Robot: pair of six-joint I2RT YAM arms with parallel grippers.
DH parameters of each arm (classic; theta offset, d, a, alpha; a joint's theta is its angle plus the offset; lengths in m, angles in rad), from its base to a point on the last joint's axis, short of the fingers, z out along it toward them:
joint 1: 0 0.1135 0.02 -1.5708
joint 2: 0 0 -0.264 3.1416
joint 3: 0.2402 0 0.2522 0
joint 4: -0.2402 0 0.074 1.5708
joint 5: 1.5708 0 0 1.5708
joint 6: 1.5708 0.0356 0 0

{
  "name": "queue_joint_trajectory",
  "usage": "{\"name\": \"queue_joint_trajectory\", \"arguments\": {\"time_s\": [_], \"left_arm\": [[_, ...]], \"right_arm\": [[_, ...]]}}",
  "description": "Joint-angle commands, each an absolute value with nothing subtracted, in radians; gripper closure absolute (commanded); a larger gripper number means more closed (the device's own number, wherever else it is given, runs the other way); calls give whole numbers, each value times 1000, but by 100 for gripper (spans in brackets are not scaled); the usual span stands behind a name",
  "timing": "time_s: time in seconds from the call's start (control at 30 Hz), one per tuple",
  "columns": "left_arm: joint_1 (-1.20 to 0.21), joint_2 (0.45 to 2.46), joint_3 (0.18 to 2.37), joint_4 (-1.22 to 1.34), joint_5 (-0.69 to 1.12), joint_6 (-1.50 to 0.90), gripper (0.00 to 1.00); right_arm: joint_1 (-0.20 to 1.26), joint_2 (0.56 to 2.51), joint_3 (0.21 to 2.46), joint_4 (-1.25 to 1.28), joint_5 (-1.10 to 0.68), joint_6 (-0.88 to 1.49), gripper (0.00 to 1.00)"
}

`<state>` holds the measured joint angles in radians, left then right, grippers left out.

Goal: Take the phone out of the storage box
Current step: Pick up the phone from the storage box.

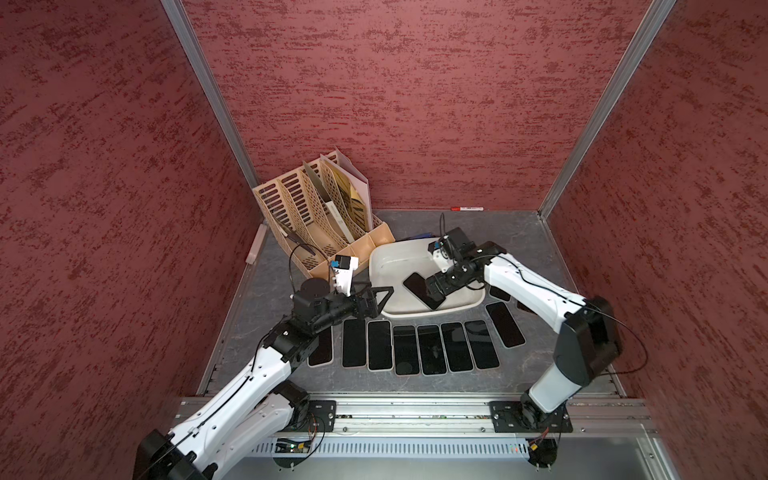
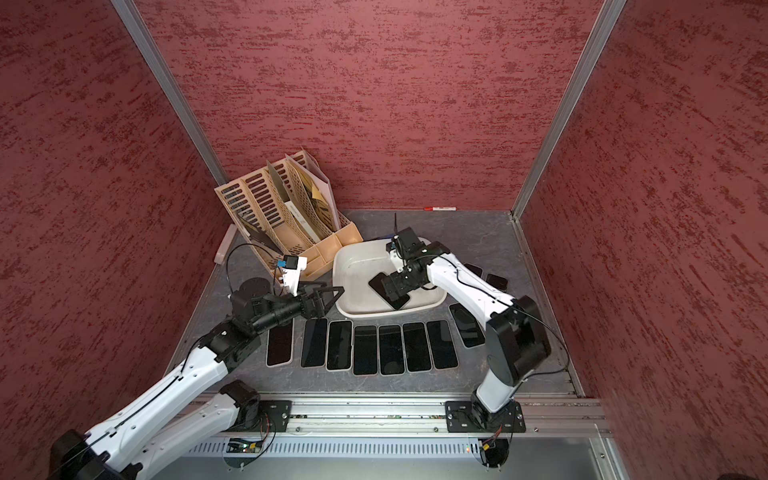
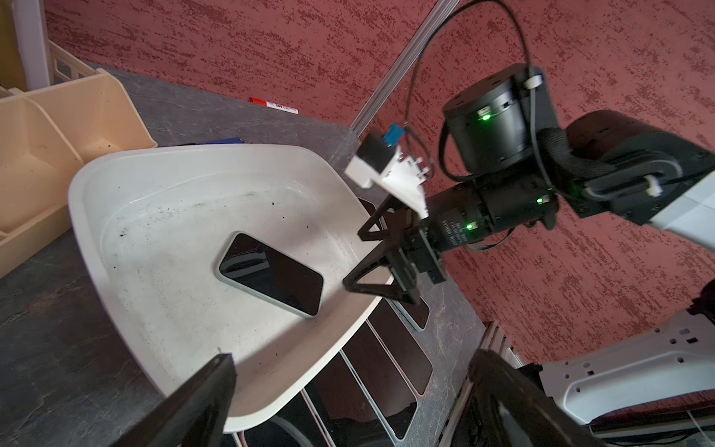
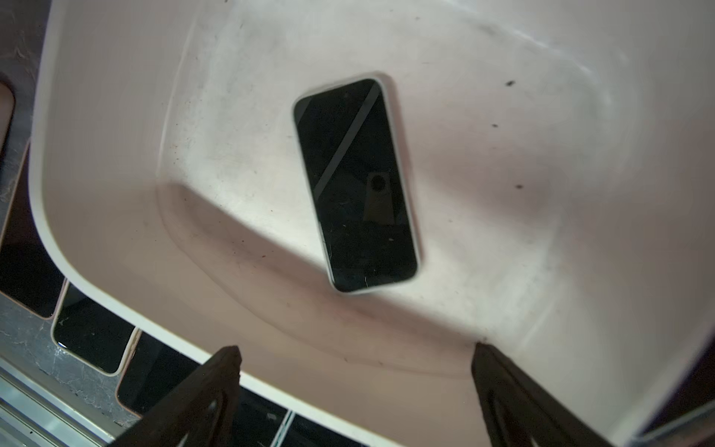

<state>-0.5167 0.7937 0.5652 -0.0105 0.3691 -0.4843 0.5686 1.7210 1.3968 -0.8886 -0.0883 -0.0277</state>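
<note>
- The phone [image 3: 271,273] is shown lying flat, dark screen up, on the floor of the storage box [image 3: 154,240]. It is set diagonally and is clear of the walls.
- The right end effector [image 3: 353,258] is held over the box, just above the phone's nearer end. Its jaws are spread wide and nothing is gripped.
- The left end effector [image 1: 384,294] is held at the box's rim, likewise fully spread and empty.
- A row of further phones [image 1: 405,349] is laid screen up on the table [image 1: 523,237], just in front of the box.
- A beige slotted file organizer [image 1: 316,216] is placed beside the box's far corner.
- A red marker [image 1: 467,208] is seen against the back wall.
</note>
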Motion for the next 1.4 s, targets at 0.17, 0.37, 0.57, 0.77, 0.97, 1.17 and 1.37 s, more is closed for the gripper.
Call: {"name": "queue_joint_trajectory", "arguments": {"time_s": [0.17, 0.37, 0.57, 0.77, 0.97, 1.17, 1.37], "left_arm": [[-508, 650, 509, -55, 359, -465, 0], [-504, 575, 502, -139, 323, -449, 0], [-503, 548, 493, -160, 303, -450, 0], [-503, 570, 487, -134, 304, -460, 0], [-502, 599, 490, -111, 308, -459, 0], [-500, 606, 495, -112, 311, -453, 0], [-493, 597, 496, -132, 310, -444, 0]], "right_arm": [[610, 1925, 1544, -842, -60, -84, 2], [614, 2029, 1614, -868, -45, -115, 2], [614, 2086, 1656, -885, -11, -132, 2], [614, 2137, 1696, -919, 45, -137, 2], [612, 2168, 1710, -928, 60, -133, 2], [603, 2201, 1731, -939, 38, -125, 2], [595, 2244, 1759, -970, 0, -132, 2]]}}
